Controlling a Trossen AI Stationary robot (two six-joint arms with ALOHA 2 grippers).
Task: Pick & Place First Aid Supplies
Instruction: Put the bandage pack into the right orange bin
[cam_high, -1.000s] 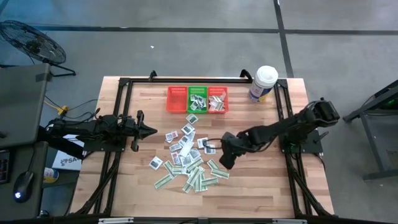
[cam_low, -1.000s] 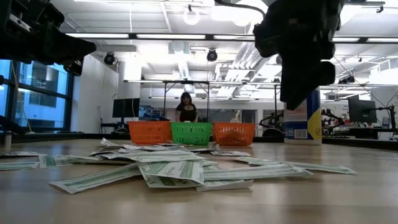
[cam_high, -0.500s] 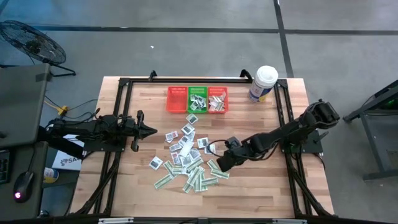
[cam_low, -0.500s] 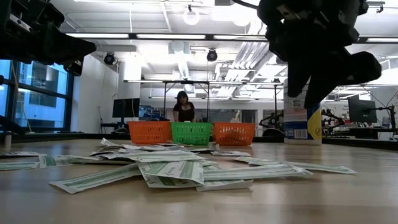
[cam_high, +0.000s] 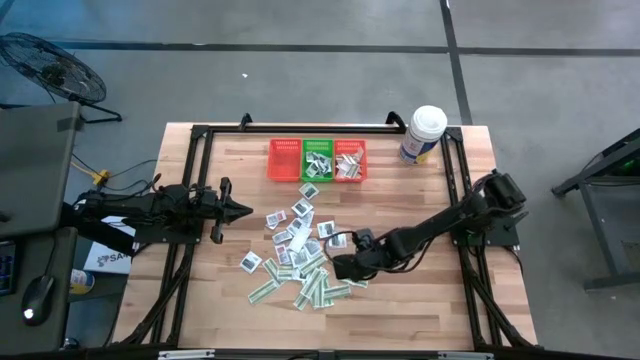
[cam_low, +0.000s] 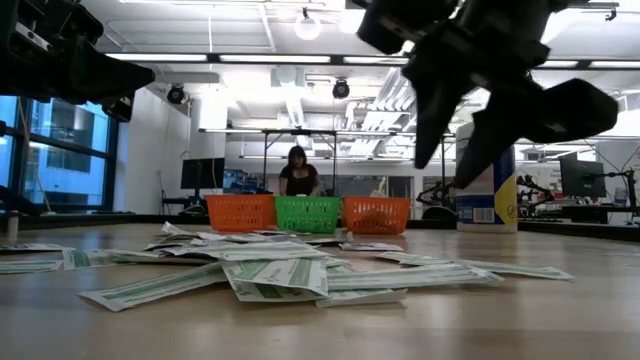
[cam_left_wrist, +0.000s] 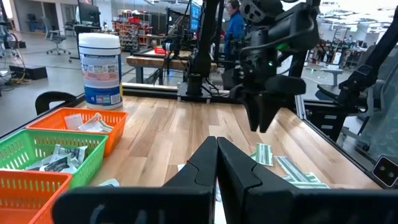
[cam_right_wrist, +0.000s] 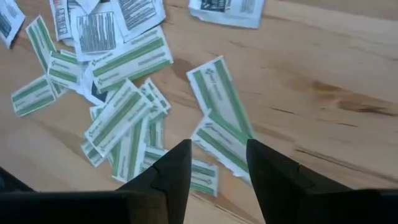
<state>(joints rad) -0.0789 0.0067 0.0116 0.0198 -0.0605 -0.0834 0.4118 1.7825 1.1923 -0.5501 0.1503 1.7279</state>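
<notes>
The first aid supplies (cam_high: 298, 252) lie scattered flat on the wooden table: squarish white packets and narrow green-and-white strips. My right gripper (cam_high: 340, 270) hangs open over the pile's right edge, fingers slanting down. In the right wrist view its fingertips (cam_right_wrist: 217, 149) stand apart above two overlapping green strips (cam_right_wrist: 219, 118) without touching them. In the low view it (cam_low: 447, 160) is well clear of the table. My left gripper (cam_high: 240, 210) waits shut and level at the table's left, its closed fingers (cam_left_wrist: 216, 149) pointing across the table.
At the table's far side stand three small mesh baskets in a row: red (cam_high: 285, 160), green (cam_high: 318, 160) and red (cam_high: 351, 160), the last two holding packets. A white tub with a blue label (cam_high: 424, 133) is at the far right. Bare wood lies right of the pile.
My right gripper has moved toward the table's left and near edge, from beside the pile to over its right-hand green strips. Its wrist has rolled about a tenth of a turn, so both fingers now show side by side in the low view.
</notes>
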